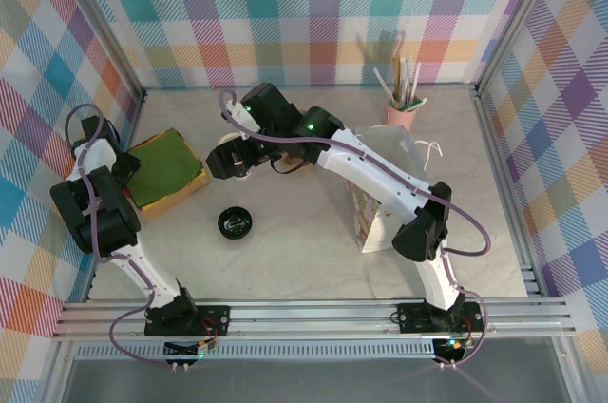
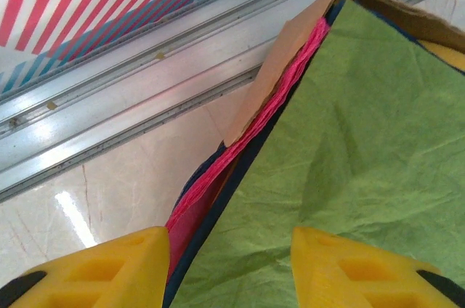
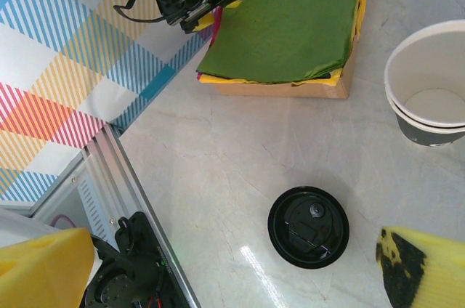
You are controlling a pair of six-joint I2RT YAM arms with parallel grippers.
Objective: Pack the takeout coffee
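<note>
Status: early, by my reading.

- White paper bag (image 1: 367,226) stands under the right arm. Its mouth is partly covered, so I cannot tell whether anything is packed.
- Well left of the bag, a loose black lid (image 3: 309,227) lies flat on the table. A lidless cup (image 3: 429,135) with a white rim and dark wall stands near the lid, not touching it.
- Takeout coffee, lidded: I cannot tell where it stands. The right arm covers the table just left of the bag.
- Right gripper (image 3: 232,268) hangs left of the bag above the lid, jaws spread wide, empty.
- Left gripper (image 2: 229,250) is farthest left of the bag, over a cardboard box (image 3: 290,91) of coloured sheets. Its fingers are apart above the green top sheet (image 2: 349,141), nothing pinched.

Left to do, I judge: all the packing.

Unclear:
- The cup is cut off at the right wrist view's edge.
- The sticks in the pink cup (image 1: 403,116) behind the bag are too small to sort.
</note>
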